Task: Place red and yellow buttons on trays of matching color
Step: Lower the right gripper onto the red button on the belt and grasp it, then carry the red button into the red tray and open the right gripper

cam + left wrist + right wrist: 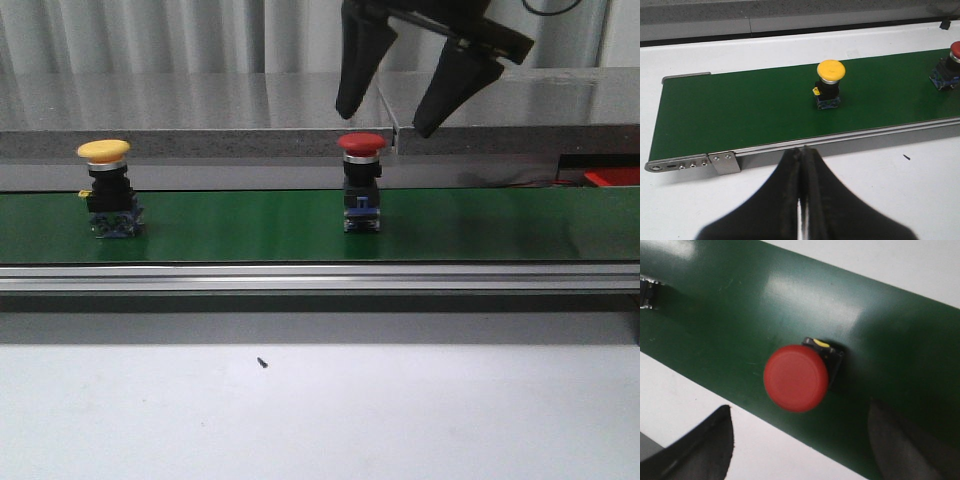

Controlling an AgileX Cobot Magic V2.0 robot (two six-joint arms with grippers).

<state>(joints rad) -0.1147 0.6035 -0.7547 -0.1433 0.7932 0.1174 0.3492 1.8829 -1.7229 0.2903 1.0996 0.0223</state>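
Nothing placed yet: red button [361,183] and yellow button [107,187] both upright on green conveyor belt [250,225], spread-open right gripper [388,122] above red, left gripper [802,190] clenched, empty.

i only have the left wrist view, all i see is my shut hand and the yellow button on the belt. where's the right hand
Observer: The right hand hangs open just above the red button, not touching it.
Operator: is it lined up
Observer: In the right wrist view the red cap sits between the two fingers.
Operator: any tray in sight
Observer: Only a red object at the far right edge of the front view; I cannot tell whether it is a tray.
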